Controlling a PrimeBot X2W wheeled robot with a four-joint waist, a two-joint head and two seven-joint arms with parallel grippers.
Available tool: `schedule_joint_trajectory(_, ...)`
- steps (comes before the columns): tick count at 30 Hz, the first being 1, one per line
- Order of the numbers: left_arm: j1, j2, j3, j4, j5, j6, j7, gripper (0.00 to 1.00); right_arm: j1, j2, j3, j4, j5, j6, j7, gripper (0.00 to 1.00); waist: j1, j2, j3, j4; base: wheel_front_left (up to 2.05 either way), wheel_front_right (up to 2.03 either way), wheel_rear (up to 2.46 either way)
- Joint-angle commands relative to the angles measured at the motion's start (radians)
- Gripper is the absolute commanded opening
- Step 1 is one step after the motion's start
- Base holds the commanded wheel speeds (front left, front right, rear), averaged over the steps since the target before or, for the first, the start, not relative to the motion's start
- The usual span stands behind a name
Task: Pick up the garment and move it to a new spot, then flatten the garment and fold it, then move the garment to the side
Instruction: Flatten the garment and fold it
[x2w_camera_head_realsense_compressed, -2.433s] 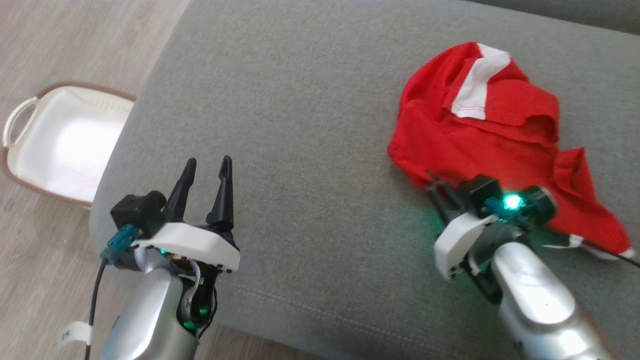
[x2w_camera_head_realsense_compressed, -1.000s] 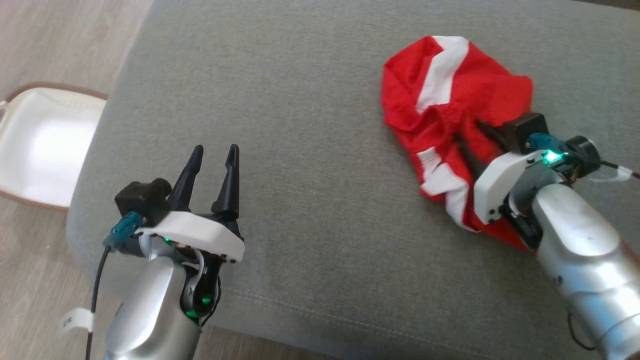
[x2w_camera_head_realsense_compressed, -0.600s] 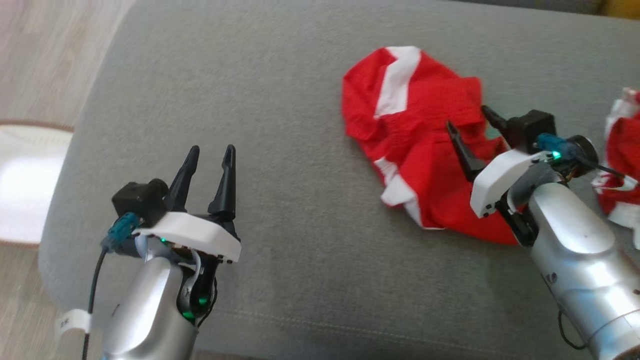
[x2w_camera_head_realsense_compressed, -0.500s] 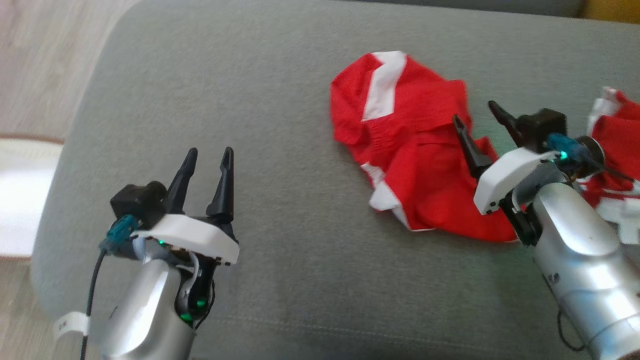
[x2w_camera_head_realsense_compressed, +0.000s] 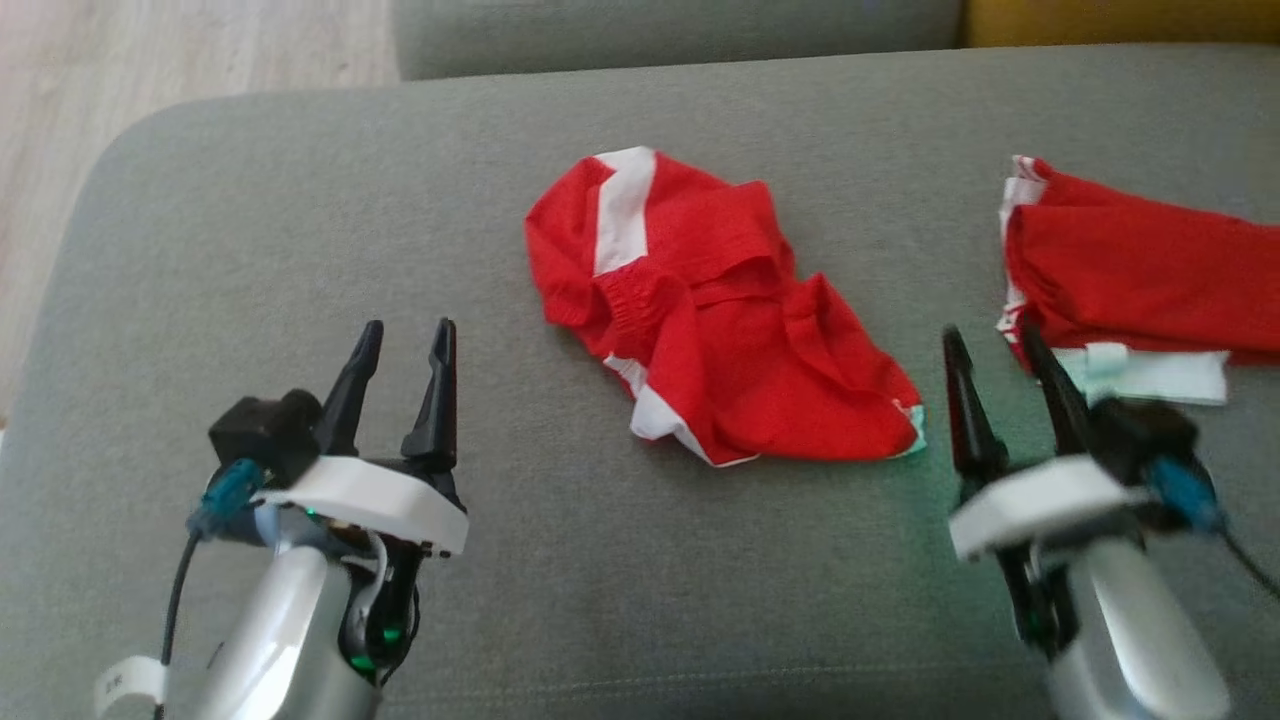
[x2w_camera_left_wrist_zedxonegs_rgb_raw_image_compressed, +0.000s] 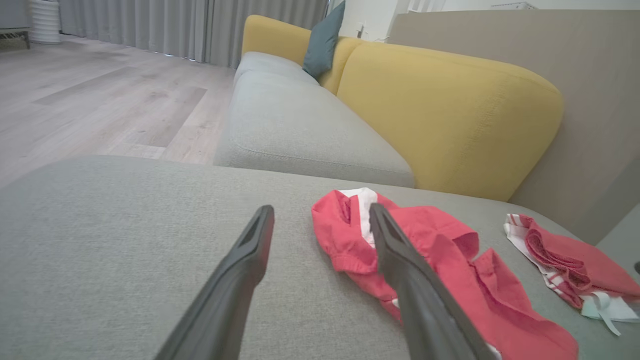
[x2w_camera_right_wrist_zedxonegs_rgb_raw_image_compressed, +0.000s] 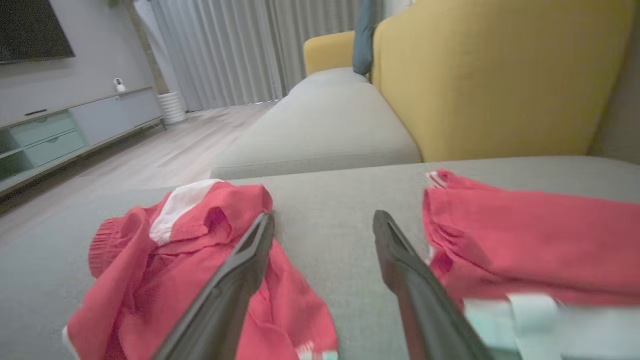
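The crumpled garment (x2w_camera_head_realsense_compressed: 715, 330) lies mid-frame on the cushion (x2w_camera_head_realsense_compressed: 300, 250), long axis running upper left to lower right, its lower-right corner near the right claw (x2w_camera_head_realsense_compressed: 988, 336), seemingly untouched; that and the farther left claw (x2w_camera_head_realsense_compressed: 408, 328) stand spread, empty.

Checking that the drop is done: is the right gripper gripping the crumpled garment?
No, the right gripper stands open, and the crumpled garment lies loose on the cushion beside it.
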Motion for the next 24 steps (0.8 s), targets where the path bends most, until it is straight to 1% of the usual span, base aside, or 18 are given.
schedule_joint_trajectory(1,-0.018,0.018,0.027,-0.037,-0.002,-0.001,-0.012,1.0,0.05,0.023,-0.015,-0.086,-0.024,0.007,-0.013,1.0,0.0,0.0,-0.011,-0.022,0.0,0.0,0.0)
schedule_joint_trajectory(5,-0.006,0.017,0.018,-0.04,-0.001,-0.009,-0.012,1.0,0.169,0.042,-0.061,-0.217,-0.032,0.007,0.004,1.0,0.0,0.0,-0.008,-0.039,0.0,0.0,0.0)
schedule_joint_trajectory(10,-0.008,0.019,0.013,-0.04,0.002,-0.017,-0.012,1.0,0.231,0.043,-0.042,-0.313,0.013,0.007,0.03,1.0,0.0,0.0,0.004,-0.059,0.0,0.0,0.0)
schedule_joint_trajectory(14,-0.027,0.027,-0.01,-0.03,0.015,-0.038,-0.008,1.0,0.239,0.043,-0.041,-0.356,0.014,0.007,0.045,1.0,0.0,0.0,0.019,-0.07,0.0,0.0,0.0)
schedule_joint_trajectory(18,-0.069,0.053,-0.08,0.002,0.067,-0.074,0.026,1.0,0.237,0.043,-0.043,-0.381,0.015,0.007,0.052,1.0,0.0,0.0,0.045,-0.078,0.0,0.0,0.0)
schedule_joint_trajectory(24,-0.165,0.078,-0.161,0.091,0.128,-0.103,0.076,1.0,0.219,0.043,-0.039,-0.398,0.018,0.007,0.053,1.0,0.0,0.0,0.093,-0.094,0.0,0.0,0.0)
